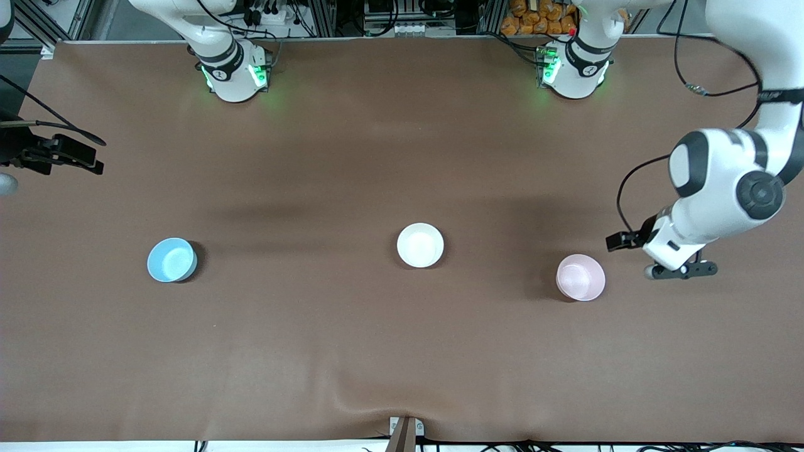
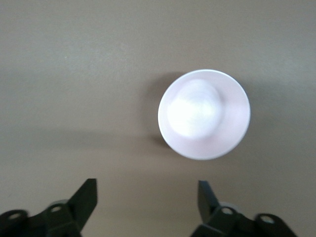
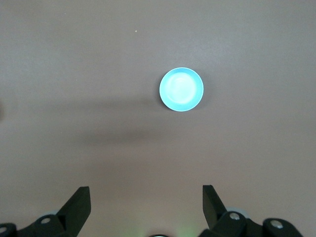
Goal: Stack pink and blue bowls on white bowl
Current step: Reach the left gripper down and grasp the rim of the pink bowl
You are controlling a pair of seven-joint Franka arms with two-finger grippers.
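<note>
The pale pink bowl (image 1: 580,277) sits upright toward the left arm's end of the table. The white bowl (image 1: 420,245) sits near the middle. The light blue bowl (image 1: 171,259) sits toward the right arm's end. All three stand apart, none stacked. My left gripper (image 1: 684,270) hangs open and empty beside the pink bowl, on its table-end side. The left wrist view shows the pink bowl (image 2: 204,114) ahead of the open left gripper (image 2: 147,190). My right gripper (image 1: 94,155) is open and empty, high over the table's end. The right wrist view shows the blue bowl (image 3: 181,89) well off from the right gripper (image 3: 146,195).
The brown table cover (image 1: 402,351) has a slight wrinkle near its front edge. A small bracket (image 1: 406,430) sits at the middle of that edge. The arm bases (image 1: 235,75) (image 1: 575,69) stand along the top edge.
</note>
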